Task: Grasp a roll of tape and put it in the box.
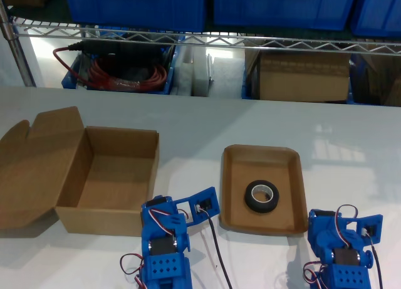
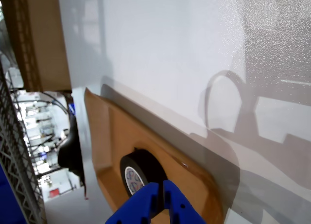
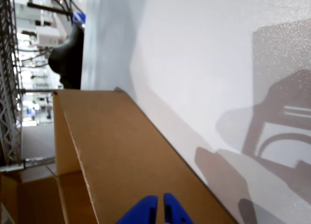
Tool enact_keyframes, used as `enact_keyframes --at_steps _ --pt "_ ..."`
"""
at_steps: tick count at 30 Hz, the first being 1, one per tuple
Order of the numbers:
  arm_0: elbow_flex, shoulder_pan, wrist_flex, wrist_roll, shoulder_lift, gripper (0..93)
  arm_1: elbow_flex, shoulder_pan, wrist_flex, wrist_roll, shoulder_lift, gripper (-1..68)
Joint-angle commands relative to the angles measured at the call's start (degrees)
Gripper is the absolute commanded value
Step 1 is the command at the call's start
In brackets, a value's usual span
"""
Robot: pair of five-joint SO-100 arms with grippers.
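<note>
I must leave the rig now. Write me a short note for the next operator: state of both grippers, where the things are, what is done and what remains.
My first gripper: shut, empty, facing the roll of tape.
My second gripper: shut, empty, at the box wall.
The tape lies flat in the shallow tray, toward the exterior view's right.
The box stands open, lid flap back, at the exterior view's left; what shows of its inside is empty.
Done: nothing. Left: grasp the tape, place it in the box.
</note>
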Motion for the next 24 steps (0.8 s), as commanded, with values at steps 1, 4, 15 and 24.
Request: enact_keyframes --at_steps 1,4,15,24 --pt "1.93 0.0 0.0 0.44 1.23 0.0 0.79 -0.18 -0.26 0.18 0.35 0.3" --pt "1.93 0.0 0.0 0.44 1.23 0.0 0.79 -0.18 -0.26 0.18 0.35 0.3" --pt "1.93 0.09 0.0 0.7 1.23 0.0 0.79 -0.18 -0.26 0.18 0.35 0.3" --pt "1.41 3.43 0.26 2.29 1.14 12.5 0.79 -0.18 -0.26 0.18 0.35 0.3"
